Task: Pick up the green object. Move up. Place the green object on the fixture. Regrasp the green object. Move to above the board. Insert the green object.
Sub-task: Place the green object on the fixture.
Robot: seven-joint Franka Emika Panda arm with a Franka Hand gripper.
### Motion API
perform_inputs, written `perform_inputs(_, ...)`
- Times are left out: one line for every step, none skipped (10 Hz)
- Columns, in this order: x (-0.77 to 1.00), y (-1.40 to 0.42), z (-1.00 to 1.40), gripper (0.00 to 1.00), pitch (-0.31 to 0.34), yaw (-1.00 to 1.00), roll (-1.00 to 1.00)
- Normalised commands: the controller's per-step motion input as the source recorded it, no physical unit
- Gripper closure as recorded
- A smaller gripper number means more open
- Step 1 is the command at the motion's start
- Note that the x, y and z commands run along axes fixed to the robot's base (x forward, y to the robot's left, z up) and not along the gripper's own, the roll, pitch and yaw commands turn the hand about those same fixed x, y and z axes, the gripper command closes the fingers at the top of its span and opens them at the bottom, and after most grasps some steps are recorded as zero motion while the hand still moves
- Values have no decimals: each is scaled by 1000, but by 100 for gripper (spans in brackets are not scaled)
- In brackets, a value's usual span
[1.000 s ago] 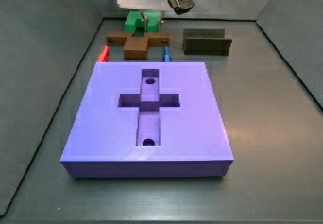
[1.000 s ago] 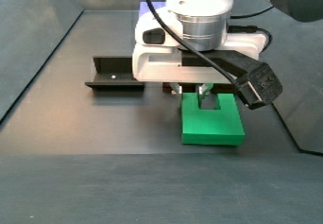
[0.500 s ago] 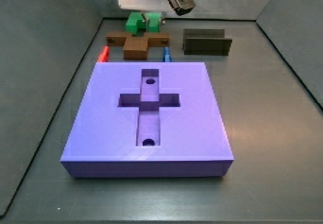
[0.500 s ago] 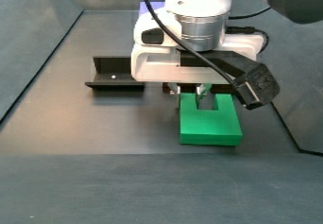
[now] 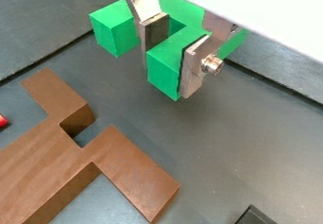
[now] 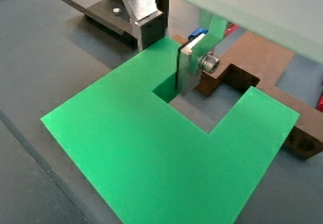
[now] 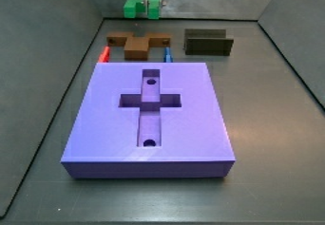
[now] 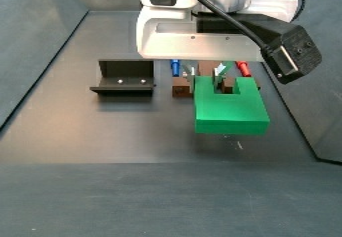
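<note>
The green object (image 8: 231, 109) is a bright green block with a square notch between two prongs. It hangs in the air above the floor, behind the board (image 7: 150, 115). It also shows at the top of a side view (image 7: 143, 5). My gripper (image 8: 222, 80) is shut on one prong. In both wrist views one finger (image 5: 198, 65) lies on the prong's outer face or in the notch (image 6: 191, 69), and the prong (image 5: 165, 69) fills the gap between the pads. The fixture (image 7: 208, 43) stands on the floor to one side, and also shows in a side view (image 8: 124, 78).
A brown cross-shaped piece (image 7: 140, 45) lies on the floor in front of the held block, between the board and the back wall. A small red part (image 7: 102, 52) and a blue part (image 7: 166, 54) lie beside it. Dark walls close in the floor.
My gripper has risen with the green object in it. The block has left the floor and now hangs above the floor behind the brown piece.
</note>
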Motion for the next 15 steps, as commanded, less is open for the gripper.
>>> perform_inputs(451,-57,500,100,0,-423,-1000)
perform_inputs(431,-51,509,100,0,-454,-1000)
perform_inputs(466,-11,474,100,-9,-440,-1000)
perform_inputs(606,0,400,100,-23,-366,-1000)
perform_inputs(689,0,369,100,0,-326,-1000)
perform_inputs(734,0,309,100,0,-271,-1000)
perform_inputs(729,0,214,100,-17,-200,-1000)
perform_inputs(683,3,166,100,-66,-149,-1000)
perform_inputs(700,0,109,100,-40,-117,-1000)
perform_inputs(743,0,54,100,0,-123,-1000)
perform_inputs(774,0,0,100,0,-94,-1000)
perform_inputs(831,-20,0,100,0,0,-920)
perform_inputs(869,-260,0,100,109,37,-649)
perform_inputs(743,-411,0,100,306,223,-557)
perform_inputs(711,-414,0,100,334,246,-563)
